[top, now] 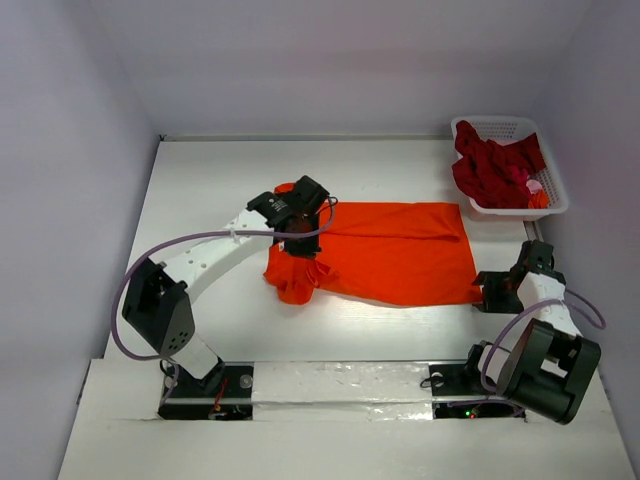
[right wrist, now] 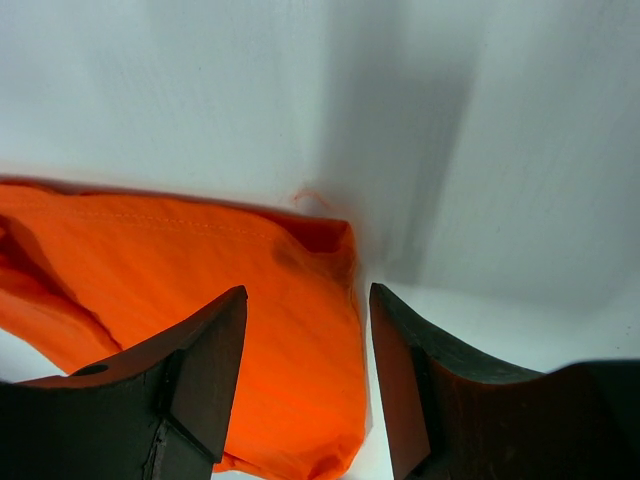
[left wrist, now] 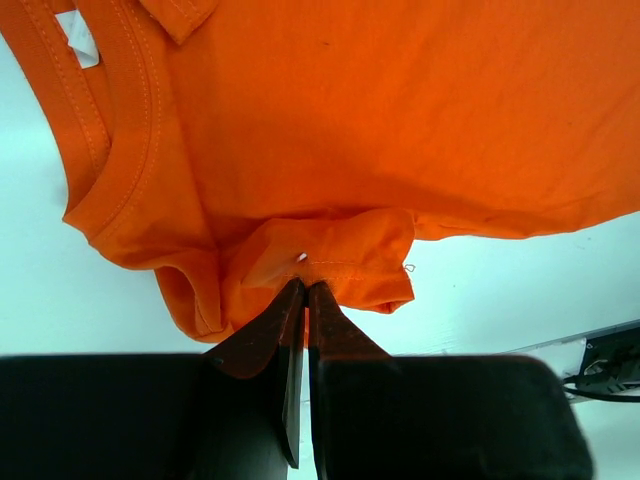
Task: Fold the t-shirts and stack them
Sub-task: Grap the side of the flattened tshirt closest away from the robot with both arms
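A bright orange t-shirt (top: 400, 250) lies spread on the white table, its collar end at the left. My left gripper (top: 305, 245) is shut on a bunched sleeve hem of the orange t-shirt (left wrist: 330, 265) near the collar (left wrist: 110, 150). My right gripper (top: 497, 292) is open at the shirt's near right corner (right wrist: 300, 330), its jaws standing astride the cloth edge without pinching it. Darker red t-shirts (top: 497, 168) are piled in the basket at the back right.
A white lattice basket (top: 555, 205) stands at the back right corner of the table. White walls enclose the table on the left, back and right. A raised ledge with the arm bases (top: 330, 385) runs along the near edge.
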### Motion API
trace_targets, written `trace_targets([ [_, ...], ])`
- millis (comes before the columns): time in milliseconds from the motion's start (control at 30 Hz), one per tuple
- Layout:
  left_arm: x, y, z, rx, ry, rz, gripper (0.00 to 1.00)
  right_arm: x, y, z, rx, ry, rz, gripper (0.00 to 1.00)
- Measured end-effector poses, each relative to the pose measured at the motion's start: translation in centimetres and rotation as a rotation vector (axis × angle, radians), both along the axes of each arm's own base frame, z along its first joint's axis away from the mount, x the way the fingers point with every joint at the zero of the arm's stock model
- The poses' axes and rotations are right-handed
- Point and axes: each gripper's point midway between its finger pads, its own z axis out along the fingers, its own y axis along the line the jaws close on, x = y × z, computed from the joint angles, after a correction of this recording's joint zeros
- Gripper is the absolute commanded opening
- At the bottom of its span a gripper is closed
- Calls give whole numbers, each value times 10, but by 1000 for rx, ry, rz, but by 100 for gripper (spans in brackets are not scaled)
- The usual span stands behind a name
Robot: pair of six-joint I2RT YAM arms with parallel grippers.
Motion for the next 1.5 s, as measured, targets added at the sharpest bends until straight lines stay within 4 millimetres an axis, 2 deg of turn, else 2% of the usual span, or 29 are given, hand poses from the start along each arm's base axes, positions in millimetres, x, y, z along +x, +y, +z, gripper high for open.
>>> trace_targets([
  [333, 8, 2, 3, 1, -3, 12, 0, 4, -3, -12, 23, 29, -20, 56],
  [500, 11, 3, 2, 7, 1, 16, 0, 5, -3, -15, 43, 35, -23, 41],
  [567, 11, 4, 1, 9, 1, 13, 0, 5, -2, -16, 52, 38, -23, 39],
  [633, 11, 4, 0, 12, 3, 11, 0, 5, -2, -16, 52, 38, -21, 31],
  [700, 11, 4, -1, 14, 6, 10, 0, 5, -2, -17, 54, 41, -22, 28],
  [1067, 18, 3, -2, 16, 8, 14, 0, 4, -3, -17, 50, 45, -20, 25],
  [1233, 21, 2, 2, 12, 4, 16, 0, 3, -3, -17, 46, 50, -13, 9],
  [1400, 27, -1, 9, 3, -9, 15, 0, 6, -6, -13, 33, 43, -3, 0],
  [1500, 29, -2, 14, 0, -15, 12, 0, 14, -10, -4, 19, 22, 7, 0],
])
